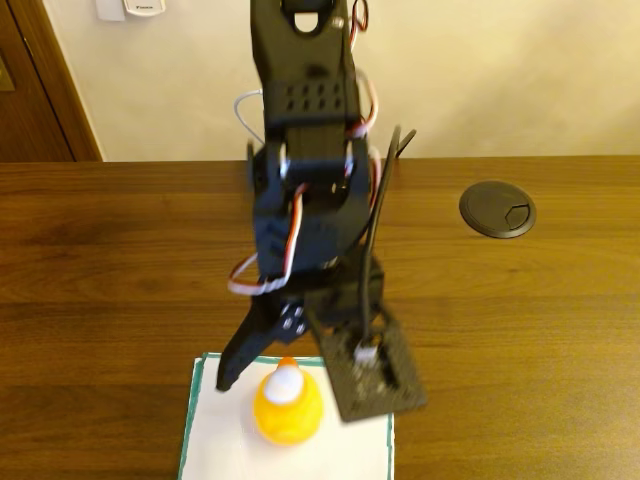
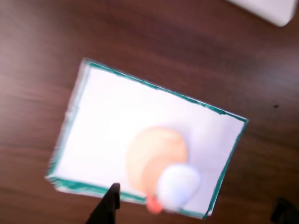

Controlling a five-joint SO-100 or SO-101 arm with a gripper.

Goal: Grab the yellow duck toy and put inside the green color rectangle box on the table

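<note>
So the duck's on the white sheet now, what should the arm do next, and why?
Probably just lift the tool straight up and pull back. The duck already sits upright inside the green-edged sheet, and the tool's fingers look spread to either side of it, not squeezing, so a sideways move might knock it over.

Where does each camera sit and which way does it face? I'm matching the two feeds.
Fixed view: stands opposite the arm, angled down along the table toward the wall; shows the arm's front and the open claw straddling the yellow duck toy.
Wrist view: rides on the arm, looking straight down at the green color rectangle box; dark claw fingertips poke in at the bottom edge.
Shared: duck on the sheet, tabletop.
</note>
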